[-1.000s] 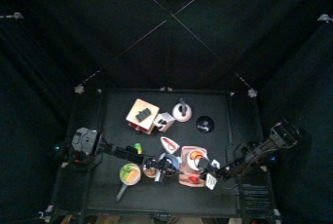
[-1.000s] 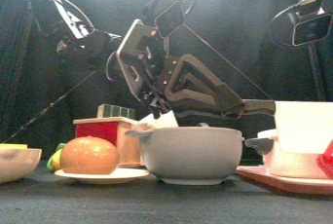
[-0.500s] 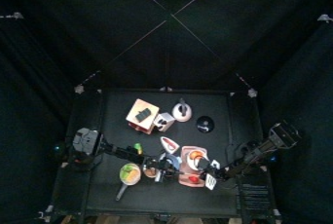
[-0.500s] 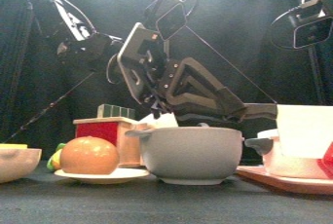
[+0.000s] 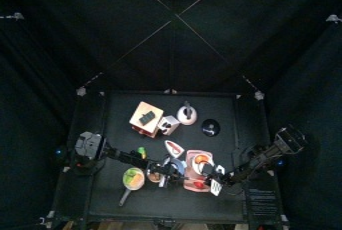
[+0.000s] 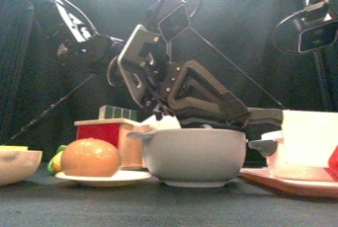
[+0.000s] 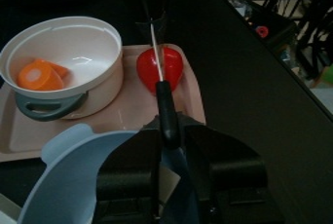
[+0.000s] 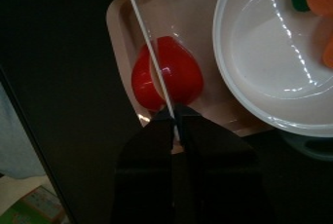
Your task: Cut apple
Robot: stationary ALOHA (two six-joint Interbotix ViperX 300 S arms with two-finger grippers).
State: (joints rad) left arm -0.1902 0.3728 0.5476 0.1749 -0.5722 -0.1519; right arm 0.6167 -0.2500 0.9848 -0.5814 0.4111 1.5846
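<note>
Right wrist view: right gripper [image 8: 172,130] clamped on knife [image 8: 146,48], blade across apple [image 8: 166,72] at centre-left. Apple looks smooth, round, likely to roll; steady its flank.

White bowl [image 8: 279,53] crowds apple [image 8: 166,72] on cutting board [image 8: 169,18]; opposite side open black table [image 8: 58,62].

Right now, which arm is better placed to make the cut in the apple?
Left, probably: the left gripper holds the handle of the knife, whose blade lies across the apple on the cutting board. The right gripper hangs near the same apple, but it is shut on the blade.
</note>
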